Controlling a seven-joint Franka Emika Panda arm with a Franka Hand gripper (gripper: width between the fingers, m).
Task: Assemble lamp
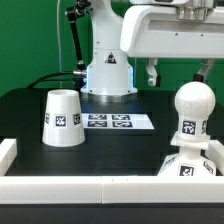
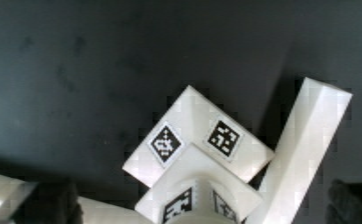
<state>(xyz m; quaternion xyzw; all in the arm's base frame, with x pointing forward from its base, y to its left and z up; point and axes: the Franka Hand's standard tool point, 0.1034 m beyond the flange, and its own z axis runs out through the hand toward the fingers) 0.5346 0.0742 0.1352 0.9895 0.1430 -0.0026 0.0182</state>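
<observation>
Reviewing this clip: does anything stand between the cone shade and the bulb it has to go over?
Nothing visible does. The shade stands alone toward the exterior view's left; the bulb sits upright on the base at the right. Only bare table lies between them, with the marker board further back.

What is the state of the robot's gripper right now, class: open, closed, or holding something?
Gripper: open and empty, raised above the bulb, which stands on the base.

Smooth white plastic shade; matt black table
</observation>
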